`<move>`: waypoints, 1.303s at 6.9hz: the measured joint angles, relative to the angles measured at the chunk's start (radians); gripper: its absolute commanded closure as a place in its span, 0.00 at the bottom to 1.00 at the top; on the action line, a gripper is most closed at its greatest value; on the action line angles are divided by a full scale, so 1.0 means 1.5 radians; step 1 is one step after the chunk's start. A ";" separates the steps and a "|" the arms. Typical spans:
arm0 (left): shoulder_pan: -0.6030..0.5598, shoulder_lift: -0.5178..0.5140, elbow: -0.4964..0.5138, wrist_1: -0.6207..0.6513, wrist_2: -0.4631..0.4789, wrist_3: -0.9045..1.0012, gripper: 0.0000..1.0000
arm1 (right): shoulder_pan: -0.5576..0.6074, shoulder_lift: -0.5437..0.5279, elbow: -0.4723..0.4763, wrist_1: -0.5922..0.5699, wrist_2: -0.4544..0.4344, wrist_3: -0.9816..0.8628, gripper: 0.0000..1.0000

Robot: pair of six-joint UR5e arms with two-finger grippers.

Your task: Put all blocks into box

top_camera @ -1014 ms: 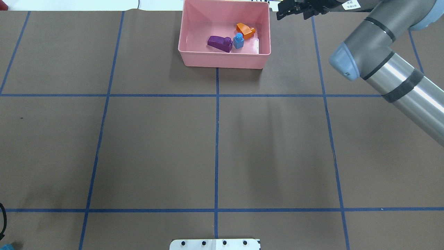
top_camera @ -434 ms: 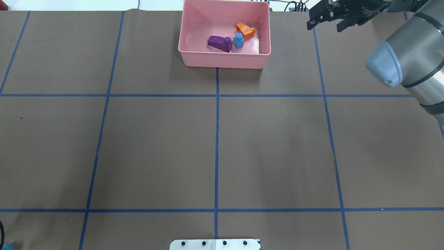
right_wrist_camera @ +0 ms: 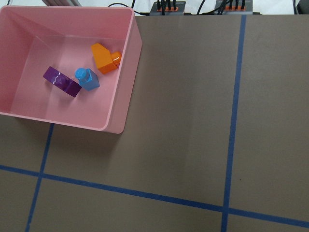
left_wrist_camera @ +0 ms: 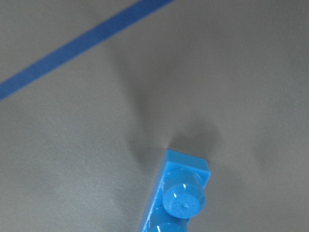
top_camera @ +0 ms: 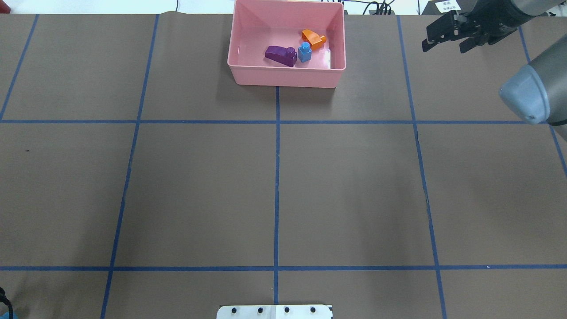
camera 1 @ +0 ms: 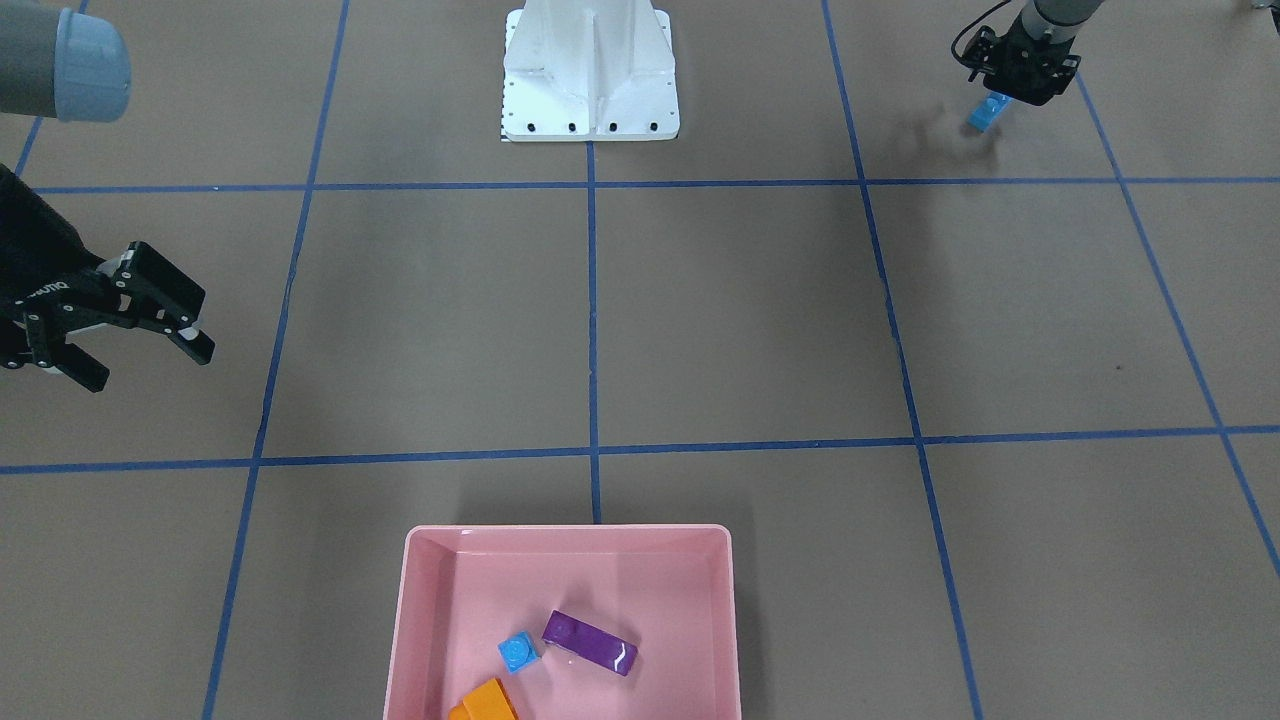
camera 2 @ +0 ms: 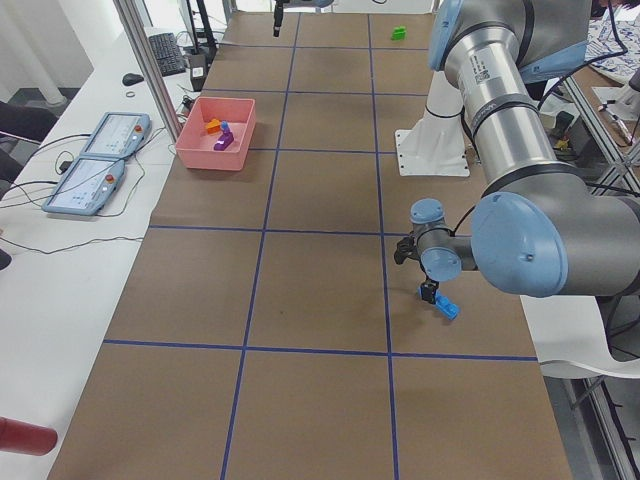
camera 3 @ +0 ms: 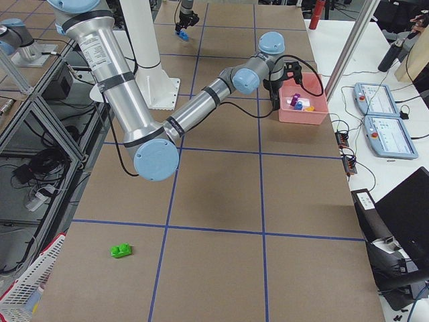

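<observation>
Hanging right at the long blue block, the left gripper is open and not holding it. The pink box sits far away across the table. The right gripper, nearer the box, is spread wide and empty.

pink box, purple block, light-blue block

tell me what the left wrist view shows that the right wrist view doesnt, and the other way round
Only the left wrist view: a light-blue brick with round studs, cut off by the bottom edge.
Only the right wrist view: the pink box holding a purple brick, a small blue brick and an orange brick, plus cables at the top edge.
Both: the brown table crossed by blue tape lines.
</observation>
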 measured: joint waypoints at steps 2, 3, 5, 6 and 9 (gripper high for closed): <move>0.019 -0.011 0.012 0.000 0.002 -0.016 0.11 | 0.017 -0.046 0.016 0.000 0.012 -0.035 0.00; 0.029 -0.012 0.016 0.001 0.003 -0.025 0.20 | 0.022 -0.075 0.029 0.000 0.014 -0.053 0.00; 0.035 -0.012 0.020 0.001 0.002 -0.030 0.34 | 0.034 -0.127 0.055 0.000 0.014 -0.089 0.00; 0.035 -0.012 0.022 0.001 0.002 -0.031 0.51 | 0.038 -0.147 0.067 0.000 0.014 -0.099 0.00; 0.035 -0.012 0.020 -0.004 0.002 -0.036 1.00 | 0.051 -0.210 0.105 0.000 0.015 -0.137 0.00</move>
